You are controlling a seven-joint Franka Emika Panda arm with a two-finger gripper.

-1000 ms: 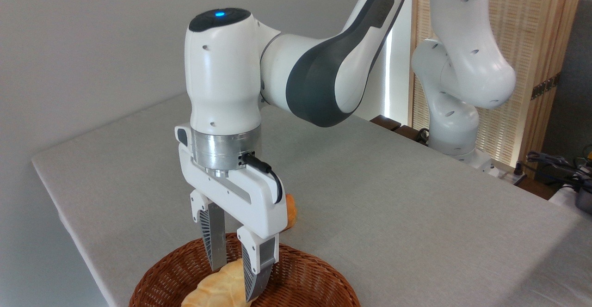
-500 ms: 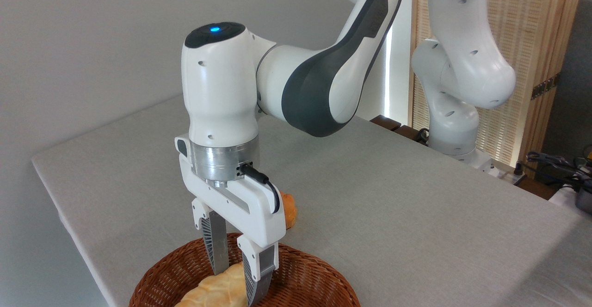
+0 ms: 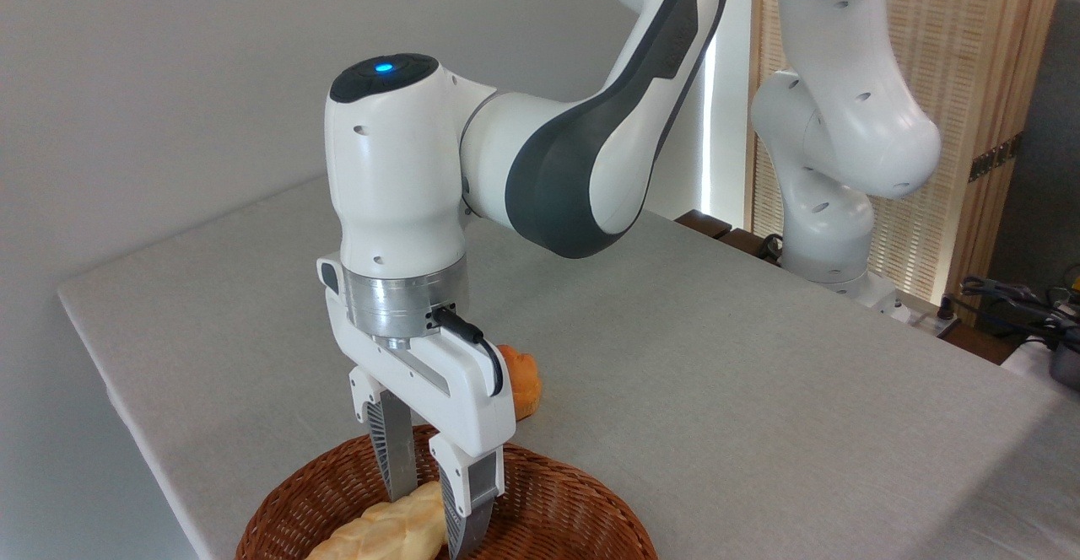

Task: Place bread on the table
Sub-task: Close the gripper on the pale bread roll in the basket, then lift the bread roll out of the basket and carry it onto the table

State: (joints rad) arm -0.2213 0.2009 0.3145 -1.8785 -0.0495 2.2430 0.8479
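Arm's wrist points straight down over the wicker basket [image 3: 548, 505] at 6 o'clock of the bench [image 3: 717, 358]. Jaws [image 3: 430, 509] sit inside the basket, clenched on the bread [image 3: 380, 533], one finger [image 3: 395, 455] on the far side, the other on the near side. Bread lies w/ its braided top up, in the basket, its lower end cut off by the frame edge. Small orange bun [image 3: 521, 381] rests on the bench just beyond the basket rim, approx 12 o'clock of it, partly hidden behind the jaws.

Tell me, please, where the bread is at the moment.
The bread lies in the wicker basket at the picture's bottom edge, its right end between the hand's fingers.
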